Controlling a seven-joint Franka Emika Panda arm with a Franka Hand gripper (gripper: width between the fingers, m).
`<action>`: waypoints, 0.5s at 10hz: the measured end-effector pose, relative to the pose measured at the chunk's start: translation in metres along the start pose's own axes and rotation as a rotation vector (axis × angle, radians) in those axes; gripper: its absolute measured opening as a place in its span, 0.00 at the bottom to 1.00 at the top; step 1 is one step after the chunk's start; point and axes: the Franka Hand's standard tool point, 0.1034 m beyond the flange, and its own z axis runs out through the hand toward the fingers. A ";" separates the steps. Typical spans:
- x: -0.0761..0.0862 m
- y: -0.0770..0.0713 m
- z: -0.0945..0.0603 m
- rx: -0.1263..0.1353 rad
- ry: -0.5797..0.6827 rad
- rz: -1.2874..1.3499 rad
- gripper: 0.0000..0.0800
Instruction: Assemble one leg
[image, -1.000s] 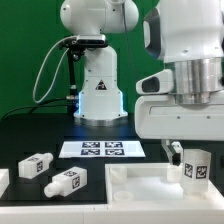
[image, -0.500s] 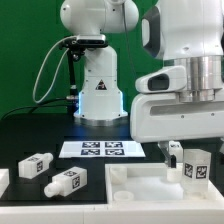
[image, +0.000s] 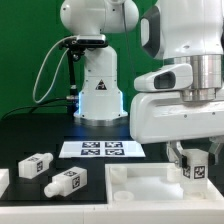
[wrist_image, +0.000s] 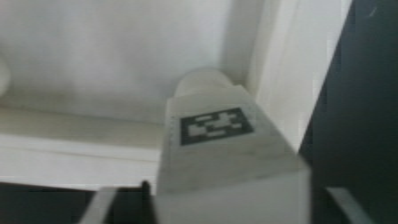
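Observation:
One leg (image: 196, 165), a small white block with a black-and-white tag, stands upright on the near right corner of the large flat white square part (image: 140, 186). My gripper (image: 195, 158) is lowered over this leg, with a finger on each side. In the wrist view the leg (wrist_image: 219, 125) runs out from between the fingers (wrist_image: 118, 206), with a thin dark gap on each side. The jaws look open, close around the leg. Two more legs (image: 36, 165) (image: 63, 181) lie on the table at the exterior view's left.
The marker board (image: 103, 149) lies flat behind the square part. A second robot base (image: 98, 95) stands at the back with a cable beside it. A white part edge (image: 3, 180) shows at the far left.
My hand has turned about its vertical axis, so the fingers now flank the leg. The leg itself has kept its place and facing.

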 end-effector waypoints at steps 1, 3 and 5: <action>0.000 0.001 0.000 -0.001 0.000 0.065 0.36; 0.001 0.002 0.001 -0.001 0.000 0.194 0.36; 0.002 0.004 0.002 -0.011 0.003 0.471 0.36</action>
